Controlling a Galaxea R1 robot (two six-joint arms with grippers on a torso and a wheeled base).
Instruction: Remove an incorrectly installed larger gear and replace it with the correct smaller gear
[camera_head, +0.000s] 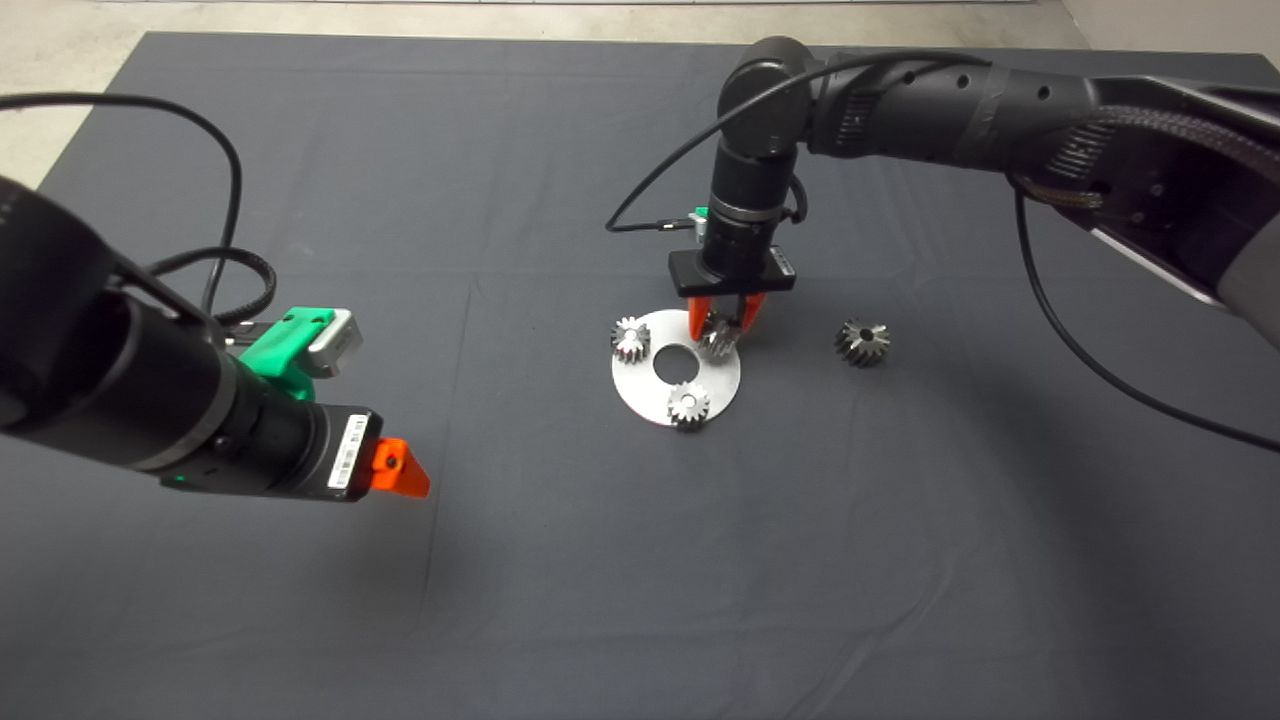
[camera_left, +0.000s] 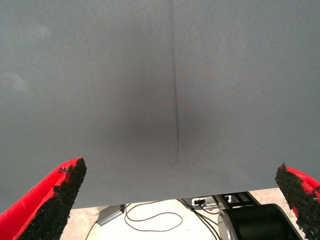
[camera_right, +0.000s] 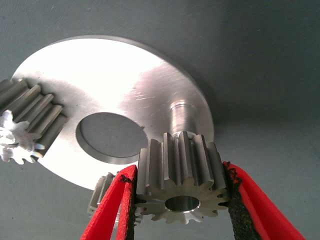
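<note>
Left gripper hangs idle over bare mat, fingers wide apart; right gripper clamps the small gear by its toothed flanks above the disc's peg; steel, likely heavy, rigid, slippery; big gear lies aside.

I see a round flat silver metal plate, shiny with fine scratches. The small grey steel gear looks smooth and gleams. My right claw has red plastic fingers with rough black pads. The dark grey cloth mat is matt.
</note>
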